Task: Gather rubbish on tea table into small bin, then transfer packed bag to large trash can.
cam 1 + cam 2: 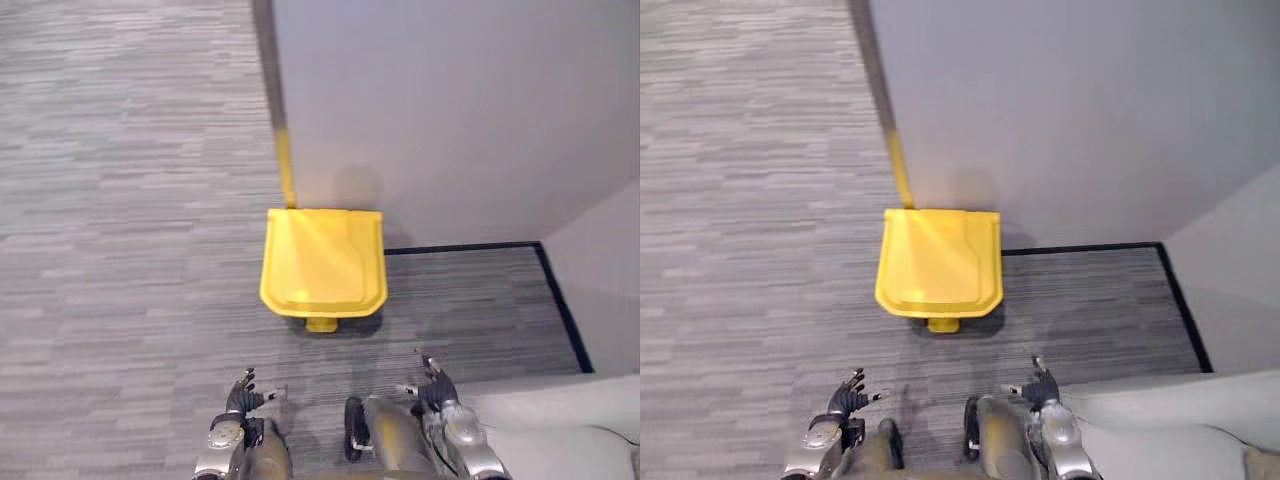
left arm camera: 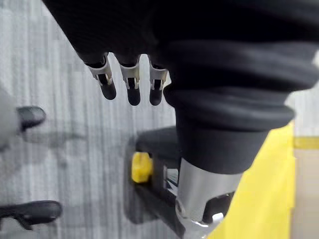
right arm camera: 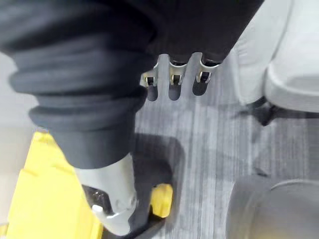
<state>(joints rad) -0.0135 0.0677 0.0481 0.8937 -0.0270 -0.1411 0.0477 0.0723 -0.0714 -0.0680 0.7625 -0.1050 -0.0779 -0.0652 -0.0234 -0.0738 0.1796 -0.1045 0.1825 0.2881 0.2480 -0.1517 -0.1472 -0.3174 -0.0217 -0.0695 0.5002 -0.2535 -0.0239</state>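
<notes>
The left hand (image 1: 244, 397) and right hand (image 1: 434, 386) hang loose and open, holding nothing. The yellow bin (image 1: 323, 262) sits shut by the wall (image 1: 450, 120). A clumsy step could knock it or miss its pedal (image 1: 321, 324)

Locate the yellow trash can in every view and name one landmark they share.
Left eye view: yellow trash can at centre, against the wall.
Right eye view: slightly left of centre, against the same wall.
Left wrist view: a yellow edge beyond the left robot hand.
Right wrist view: a yellow corner beyond the right robot hand.
Shared landmark: its yellow foot pedal on the grey carpet.
</notes>
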